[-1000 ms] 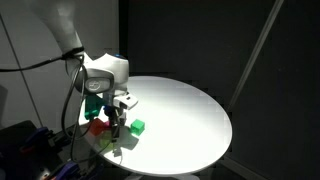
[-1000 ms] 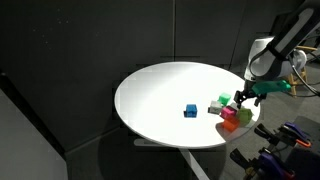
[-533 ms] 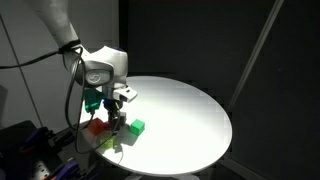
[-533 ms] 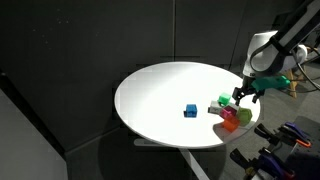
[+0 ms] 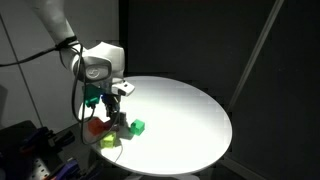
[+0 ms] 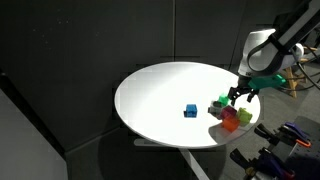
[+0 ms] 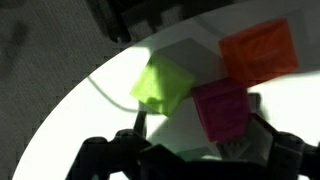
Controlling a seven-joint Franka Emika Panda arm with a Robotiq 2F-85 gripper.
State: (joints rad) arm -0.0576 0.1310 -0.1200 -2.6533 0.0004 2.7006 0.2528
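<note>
One magenta block (image 7: 225, 105), partly hidden

wrist view: gripper (image 7: 195, 138) dark, blurred, cut off at the bottom edge. in an exterior view it covers part of the block cluster (image 5: 99, 127); the arm (image 5: 57, 18) is cut off at the top edge.

Looks like a robotics lab: dark and pale grey walls all round, one spotlit round white table (image 5: 190, 110), a robot arm (image 5: 60, 22) trailing cables (image 5: 35, 62), and just coloured blocks (image 6: 231, 121) on top
</note>
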